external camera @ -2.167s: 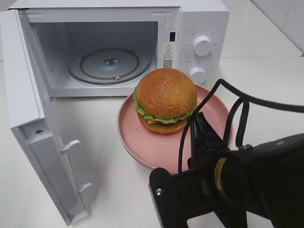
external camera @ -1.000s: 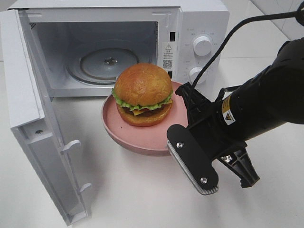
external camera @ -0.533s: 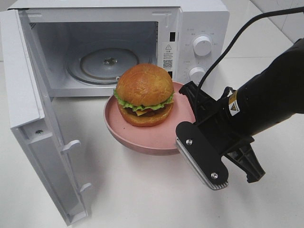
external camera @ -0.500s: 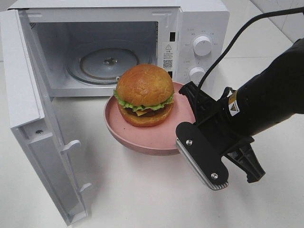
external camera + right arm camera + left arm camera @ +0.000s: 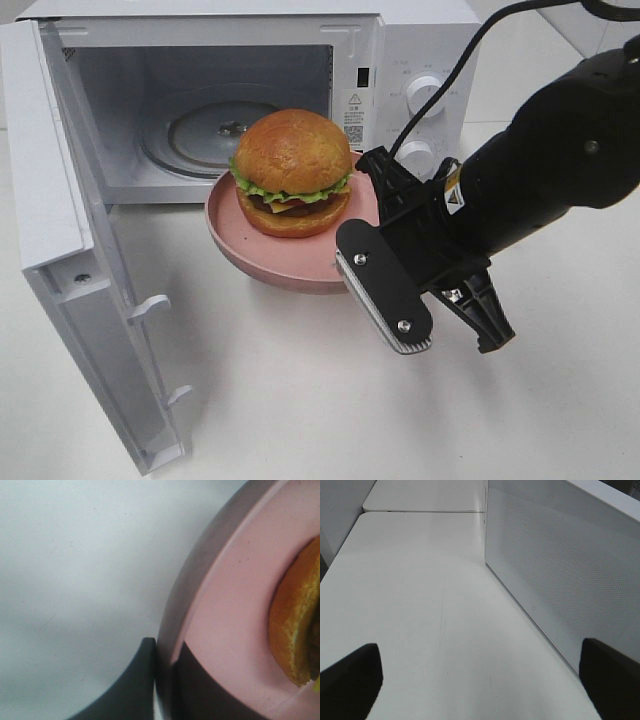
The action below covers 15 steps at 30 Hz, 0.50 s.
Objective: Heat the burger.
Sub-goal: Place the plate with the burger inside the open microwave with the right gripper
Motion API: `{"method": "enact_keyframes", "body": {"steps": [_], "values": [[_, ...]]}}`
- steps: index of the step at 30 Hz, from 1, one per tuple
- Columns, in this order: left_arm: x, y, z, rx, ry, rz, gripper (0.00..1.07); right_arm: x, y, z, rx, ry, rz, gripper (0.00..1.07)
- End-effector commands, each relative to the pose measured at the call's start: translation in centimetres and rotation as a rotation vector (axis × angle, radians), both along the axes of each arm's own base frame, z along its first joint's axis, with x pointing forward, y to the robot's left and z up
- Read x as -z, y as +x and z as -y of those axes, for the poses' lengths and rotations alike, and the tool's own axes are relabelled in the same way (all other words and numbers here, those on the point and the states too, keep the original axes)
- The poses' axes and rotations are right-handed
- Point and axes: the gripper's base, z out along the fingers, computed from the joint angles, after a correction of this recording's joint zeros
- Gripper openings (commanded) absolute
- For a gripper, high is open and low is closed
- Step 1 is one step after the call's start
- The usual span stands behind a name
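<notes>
Matte black right arm with yellow warning label, looping black cable, and two-screw plate edged in ribbed grey; left gripper has black fingers.

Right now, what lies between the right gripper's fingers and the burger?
Only bare pink plate: the right gripper pinches its rim, and the burger sits further in. The right wrist view shows it.

Microwave: white, standing on the table.
Door: swung wide open, on the left.
Turntable: round glass, inside the cavity.
Knobs: two, white, stacked on the right panel.
Pink plate: at the cavity's mouth.
Table: white.
</notes>
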Motion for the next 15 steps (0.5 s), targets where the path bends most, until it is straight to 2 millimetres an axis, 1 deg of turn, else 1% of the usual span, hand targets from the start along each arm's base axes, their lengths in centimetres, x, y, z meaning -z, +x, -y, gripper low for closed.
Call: {"method": "enact_keyframes", "body": {"steps": [1, 3, 5, 8, 10, 14, 15], "values": [[-0.1, -0.2, 0.0, -0.003, -0.002, 0.032, 1.0, -0.6, 1.4, -1.0, 0.007, 0.052, 0.061, 0.0], [-0.1, -0.2, 0.0, -0.003, -0.002, 0.032, 1.0, -0.6, 1.6, -1.2, 0.007, 0.052, 0.06, 0.0], [-0.1, -0.2, 0.0, -0.003, -0.002, 0.032, 1.0, -0.5, 2.4, -1.7, -0.007, 0.041, 0.074, 0.0], [-0.1, -0.2, 0.0, -0.003, -0.002, 0.032, 1.0, -0.5, 2.6, -1.8, -0.009, 0.038, 0.076, 0.0], [-0.1, -0.2, 0.0, -0.003, -0.002, 0.032, 1.0, -0.4, 3.2, -2.3, -0.006, 0.042, 0.078, 0.0], [-0.1, -0.2, 0.0, -0.003, -0.002, 0.032, 1.0, -0.4, 3.6, -2.6, 0.0, 0.047, 0.079, 0.0], [-0.1, -0.2, 0.0, -0.003, -0.002, 0.032, 1.0, -0.3, 3.8, -3.1, -0.009, 0.044, 0.082, 0.0]]}}
